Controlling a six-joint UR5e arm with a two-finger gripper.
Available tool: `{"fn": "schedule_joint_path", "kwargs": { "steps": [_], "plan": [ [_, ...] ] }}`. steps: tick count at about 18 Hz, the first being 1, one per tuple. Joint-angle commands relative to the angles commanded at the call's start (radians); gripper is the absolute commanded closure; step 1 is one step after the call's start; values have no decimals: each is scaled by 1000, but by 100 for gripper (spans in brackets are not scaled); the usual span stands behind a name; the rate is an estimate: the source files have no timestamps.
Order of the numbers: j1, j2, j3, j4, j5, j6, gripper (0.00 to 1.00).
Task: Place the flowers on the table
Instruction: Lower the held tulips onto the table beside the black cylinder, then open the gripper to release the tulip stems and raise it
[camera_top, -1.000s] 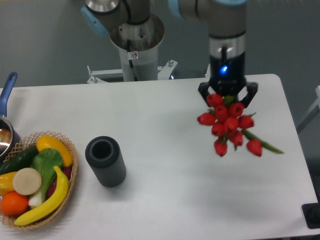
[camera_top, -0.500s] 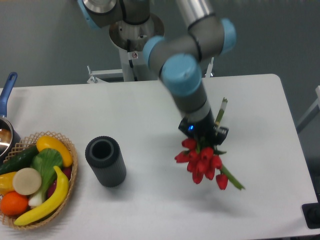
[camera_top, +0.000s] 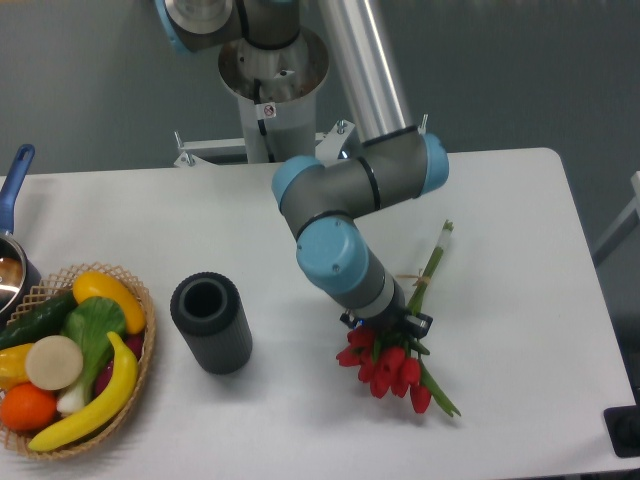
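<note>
Fixed camera view, looking down on the white worktop (camera_top: 300, 210). The flowers (camera_top: 392, 362) are seen low over the front right part of the worktop, red heads clustered toward the near edge, green stems (camera_top: 430, 265) running up and back toward the far right, a thin tie visible partway along the stems. Whether the bunch is resting on the surface or held just above it cannot be told; a faint shadow is noted directly under the heads. The hand (camera_top: 385, 325) is found at the point where stems meet heads, largely hidden by the wrist above it and by the blooms below; it appears to be closed around the bunch, though the fingers themselves are not clearly seen. The arm (camera_top: 345, 190) is bent down from the grey column at the rear, blue joint caps facing the camera. A dark grey ribbed cylinder vase (camera_top: 210, 322) is standing upright left of the flowers, well apart from them, its mouth open upward. At the left front edge a wicker basket (camera_top: 135, 380) is set, holding a banana (camera_top: 95, 405), an orange, a yellow pepper and green vegetables. A pot with a blue handle (camera_top: 18, 170) is partly cut off at the left margin.
</note>
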Motion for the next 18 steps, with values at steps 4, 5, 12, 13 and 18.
{"fn": "schedule_joint_path", "kwargs": {
  "steps": [4, 5, 12, 13, 18],
  "plan": [
    [0, 6, -5, 2, -5, 2, 25],
    [2, 8, -3, 2, -8, 2, 0],
    [44, 138, -5, -2, -64, 20, 0],
    [64, 170, 1, -12, -92, 21, 0],
    [176, 297, 15, -78, -300, 106, 0]
  ]
}}
